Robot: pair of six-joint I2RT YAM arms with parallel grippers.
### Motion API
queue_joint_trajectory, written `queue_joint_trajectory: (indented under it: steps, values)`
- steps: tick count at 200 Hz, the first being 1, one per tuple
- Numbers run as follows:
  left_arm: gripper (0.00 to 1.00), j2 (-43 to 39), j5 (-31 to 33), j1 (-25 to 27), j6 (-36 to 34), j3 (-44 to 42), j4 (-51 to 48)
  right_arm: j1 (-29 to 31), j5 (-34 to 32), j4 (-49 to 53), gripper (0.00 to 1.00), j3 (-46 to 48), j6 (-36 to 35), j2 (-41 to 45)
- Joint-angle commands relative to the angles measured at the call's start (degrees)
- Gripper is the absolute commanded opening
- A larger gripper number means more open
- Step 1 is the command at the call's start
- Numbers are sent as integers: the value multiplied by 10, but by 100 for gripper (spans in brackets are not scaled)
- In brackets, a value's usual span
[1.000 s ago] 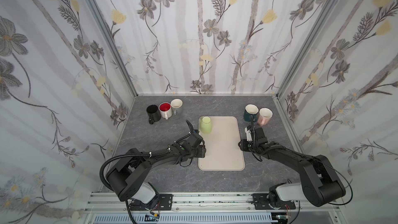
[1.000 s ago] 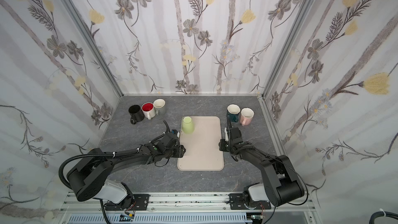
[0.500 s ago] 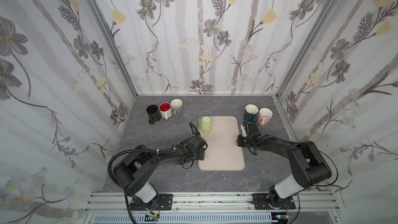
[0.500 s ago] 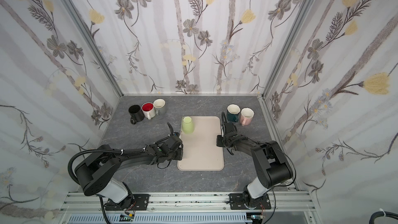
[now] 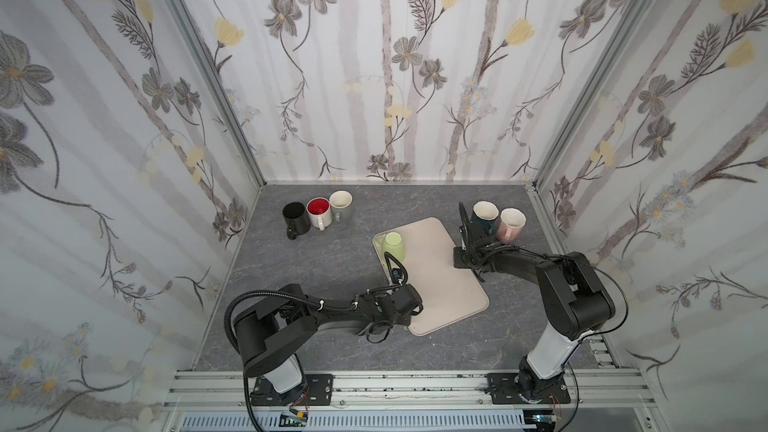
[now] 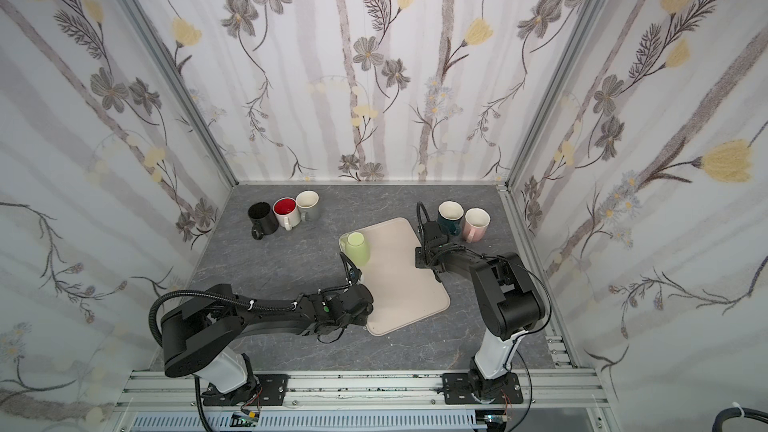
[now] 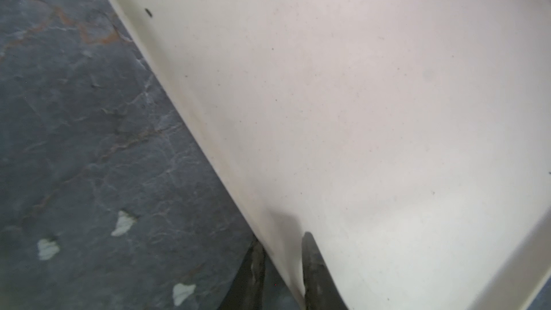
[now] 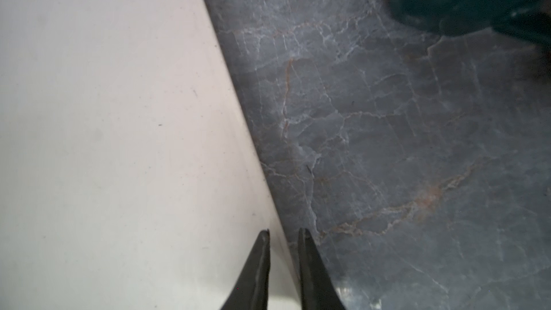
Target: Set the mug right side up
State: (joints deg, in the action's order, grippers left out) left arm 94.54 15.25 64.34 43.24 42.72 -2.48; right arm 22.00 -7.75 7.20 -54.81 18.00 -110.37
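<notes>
Mug (image 5: 393, 245), pale green and apparently mouth-down with a closed flat face uppermost, stands untouched on the far-left corner of the tray (image 5: 432, 276), close against the rim. Tray lies near the middle of the table (image 5: 332, 268), skewed, not square to the table's edges.

Grip check: left tool (image 7: 281, 243) is closed on the tray rim at the tray's near-left corner. The left wrist view shows one finger inside the rim and the other outside, over the table. The right tool (image 8: 283, 234) pinches the tray's right-hand rim the same way, nearer its far end. Neither touches the mug.

Judgement: the step in hand concerns the tray, not the mug. The turning-over is not yet begun.

Risks from here:
- The mug is loose and sits at the very corner, so any tilt or jerk of the tray could slide it over the rim onto the table, or tip it.
- Both grips are thin pinches on a shallow rim. If one slipped, the tray could jerk and shift the mug.
- Uneven pulls from the two arms would twist the tray.
- The right arm lies just beside the teal mug (image 5: 484, 218) and pink mug (image 5: 510, 224) near the table's far-right corner — an outward sweep could knock them.

Three more mugs (image 5: 318, 214) toward the far-left corner stand well apart from either arm.
</notes>
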Motion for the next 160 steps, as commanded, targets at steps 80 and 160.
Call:
queue_joint_trajectory:
  steps: [80, 160]
  values:
    - [26, 100, -99, 74, 37, 111, 20, 31, 210, -20, 25, -76, -17, -47]
    - [37, 96, -78, 71, 47, 111, 23, 25, 214, -16, 20, -103, -1, -43]
